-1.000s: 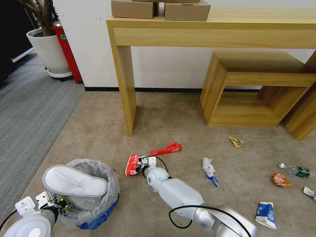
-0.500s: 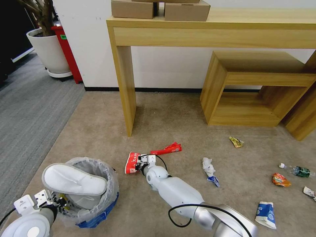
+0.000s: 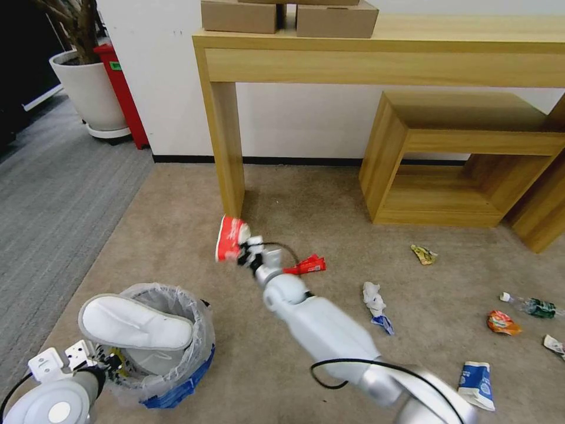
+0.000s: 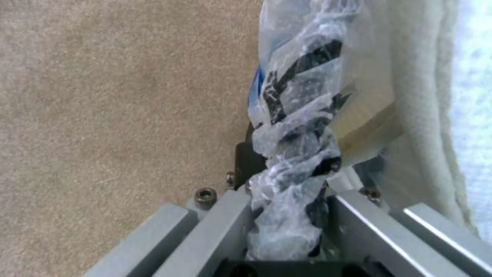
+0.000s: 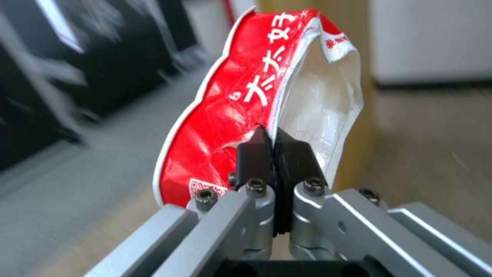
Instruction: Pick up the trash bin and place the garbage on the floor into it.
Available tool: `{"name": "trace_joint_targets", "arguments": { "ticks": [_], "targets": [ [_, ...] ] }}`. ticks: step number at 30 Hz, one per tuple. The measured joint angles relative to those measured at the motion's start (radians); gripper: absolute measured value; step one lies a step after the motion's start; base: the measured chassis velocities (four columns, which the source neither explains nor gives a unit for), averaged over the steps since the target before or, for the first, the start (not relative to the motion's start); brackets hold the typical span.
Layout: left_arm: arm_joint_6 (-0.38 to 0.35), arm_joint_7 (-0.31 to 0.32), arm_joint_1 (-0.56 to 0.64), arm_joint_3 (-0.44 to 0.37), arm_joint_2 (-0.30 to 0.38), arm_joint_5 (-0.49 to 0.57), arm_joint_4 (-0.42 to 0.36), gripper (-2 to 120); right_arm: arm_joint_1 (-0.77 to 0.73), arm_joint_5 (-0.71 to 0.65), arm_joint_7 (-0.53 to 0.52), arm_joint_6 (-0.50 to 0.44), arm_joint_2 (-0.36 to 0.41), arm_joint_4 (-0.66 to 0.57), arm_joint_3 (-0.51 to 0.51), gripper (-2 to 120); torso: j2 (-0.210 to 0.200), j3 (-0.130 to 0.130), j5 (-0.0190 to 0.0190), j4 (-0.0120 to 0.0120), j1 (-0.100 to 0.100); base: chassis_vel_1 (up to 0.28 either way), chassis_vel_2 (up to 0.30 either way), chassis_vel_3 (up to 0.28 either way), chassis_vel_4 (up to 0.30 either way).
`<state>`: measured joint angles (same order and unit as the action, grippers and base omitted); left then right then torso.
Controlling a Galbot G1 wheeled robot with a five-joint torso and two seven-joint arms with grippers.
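Observation:
The blue trash bin (image 3: pixel 176 383) with its clear bag liner sits at the lower left of the head view, a white slipper (image 3: pixel 135 324) lying across its mouth. My left gripper (image 3: pixel 109 362) is shut on the bin's bagged rim (image 4: pixel 292 154). My right gripper (image 3: pixel 242 254) is shut on a red-white paper cup and holds it above the beige floor (image 3: pixel 176 235) near the table leg. In the right wrist view the pads pinch the cup (image 5: pixel 230 111) at its lower edge. More garbage lies on the floor: a red wrapper (image 3: pixel 306 266), a white tissue (image 3: pixel 372 297), a bottle (image 3: pixel 532 305).
A wooden console table leg (image 3: pixel 226 153) stands just behind the raised cup. A low wooden shelf (image 3: pixel 459 159) sits to the right. Other litter includes a yellow wrapper (image 3: pixel 423 254), an orange packet (image 3: pixel 502 322) and a blue-white pack (image 3: pixel 475 384). A white plant pot (image 3: pixel 88 94) and red box (image 3: pixel 120 94) stand far left.
My right gripper has lifted the red-white paper cup off the floor and carried it up and away from me, toward the table leg. The bin and left gripper have stayed put.

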<state>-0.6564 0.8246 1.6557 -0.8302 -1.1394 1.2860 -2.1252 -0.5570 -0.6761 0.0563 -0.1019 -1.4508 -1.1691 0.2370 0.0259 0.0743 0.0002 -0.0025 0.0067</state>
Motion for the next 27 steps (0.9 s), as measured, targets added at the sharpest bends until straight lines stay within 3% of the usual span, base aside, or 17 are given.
{"name": "trace_joint_targets", "arguments": {
  "ticks": [1,4,8,11,17,27],
  "targets": [
    [0.000,0.000,0.000,0.000,0.000,0.000,0.000,0,0.000,0.000,0.000,0.000,0.000,0.000,0.000,0,0.000,0.000,0.0000,0.0000,0.000,0.000,0.000,0.000,0.000],
    [0.000,0.008,-0.006,0.002,0.006,0.015,-0.005,0,-0.013,-0.099,0.170,-0.063,0.054,-0.097,-0.006,0,0.000,0.000,0.0000,0.0004,0.000,0.000,0.000,0.000,0.000],
    [-0.001,0.015,-0.006,0.000,0.011,0.023,-0.011,0,-0.028,-0.141,0.214,-0.074,0.083,-0.156,0.007,0,0.000,0.000,0.0000,0.0003,0.000,0.000,0.000,0.000,0.000],
    [-0.002,0.022,0.000,-0.008,0.014,0.031,-0.022,0,-0.067,-0.250,0.326,-0.075,0.132,-0.265,0.039,0,0.000,0.000,0.0000,0.0002,0.000,0.000,0.000,0.000,0.000],
    [-0.007,0.028,0.008,-0.014,0.011,0.038,-0.034,0,-0.085,-0.325,0.372,-0.060,0.170,-0.329,0.084,0,0.000,0.000,0.0000,0.0005,0.000,0.000,0.000,0.000,0.000],
    [-0.007,0.038,0.006,-0.016,0.023,0.052,-0.037,0,-0.140,-0.290,0.464,-0.065,0.270,-0.394,0.171,0,0.000,0.000,0.0000,0.0003,0.000,0.000,0.000,0.000,0.000]
  ]
}}
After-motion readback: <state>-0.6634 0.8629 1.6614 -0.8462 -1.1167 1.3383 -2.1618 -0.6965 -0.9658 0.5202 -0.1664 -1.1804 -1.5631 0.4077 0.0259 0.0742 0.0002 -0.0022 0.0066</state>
